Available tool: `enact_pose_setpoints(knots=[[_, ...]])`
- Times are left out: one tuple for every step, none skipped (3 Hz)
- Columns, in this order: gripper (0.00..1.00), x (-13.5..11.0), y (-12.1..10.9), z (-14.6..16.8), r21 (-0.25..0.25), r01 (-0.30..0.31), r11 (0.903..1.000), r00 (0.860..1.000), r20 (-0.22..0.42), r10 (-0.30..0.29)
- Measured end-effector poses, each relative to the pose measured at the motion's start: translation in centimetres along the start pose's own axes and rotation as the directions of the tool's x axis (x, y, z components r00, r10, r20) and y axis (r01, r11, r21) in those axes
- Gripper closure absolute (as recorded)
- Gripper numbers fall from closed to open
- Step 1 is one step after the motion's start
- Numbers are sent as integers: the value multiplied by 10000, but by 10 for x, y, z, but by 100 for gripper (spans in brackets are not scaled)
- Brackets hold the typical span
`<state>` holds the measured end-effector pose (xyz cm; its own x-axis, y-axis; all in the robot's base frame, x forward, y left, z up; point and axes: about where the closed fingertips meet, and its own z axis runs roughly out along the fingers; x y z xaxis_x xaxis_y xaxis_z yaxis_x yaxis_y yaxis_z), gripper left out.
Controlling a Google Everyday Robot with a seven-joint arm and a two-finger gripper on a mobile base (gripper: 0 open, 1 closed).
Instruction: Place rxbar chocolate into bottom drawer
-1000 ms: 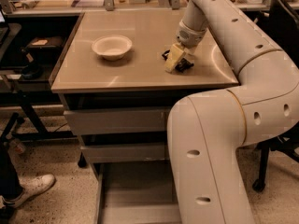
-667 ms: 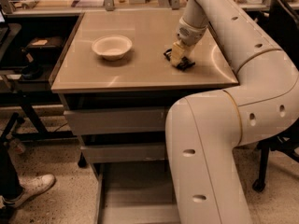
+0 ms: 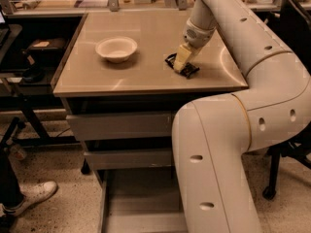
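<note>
- The bottom drawer [image 3: 141, 195] stands pulled out by the floor, with the arm [image 3: 218, 144] bulking just right of it.
- A white shoe [image 3: 35, 193] shows at far left.
- Two shut drawers [image 3: 121, 125] sit above.
- On the table [image 3: 146, 25], the bar [image 3: 190, 71] lies right of centre.
- The gripper [image 3: 181, 64] is down on the bar; whether it has hold, I can't tell.
- A bowl [image 3: 116, 48] sits well apart, to the left.

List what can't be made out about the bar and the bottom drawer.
- rxbar chocolate, camera view: middle covered by the gripper, low over it on the table; lettering too small.
- bottom drawer, camera view: right side hidden by the arm; front cut off by the lower edge.
</note>
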<state>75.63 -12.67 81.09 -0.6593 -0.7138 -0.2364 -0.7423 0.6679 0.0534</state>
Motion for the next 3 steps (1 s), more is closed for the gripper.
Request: enact_pose_setpoints(knots=[[100,0,0,-2,2,-1,10000,10000,2,1],[100,-3,-6,-21,397,-110,9992,9994,331,97],[100,9,-11,-47,756,-436,9962,9979,508,398]])
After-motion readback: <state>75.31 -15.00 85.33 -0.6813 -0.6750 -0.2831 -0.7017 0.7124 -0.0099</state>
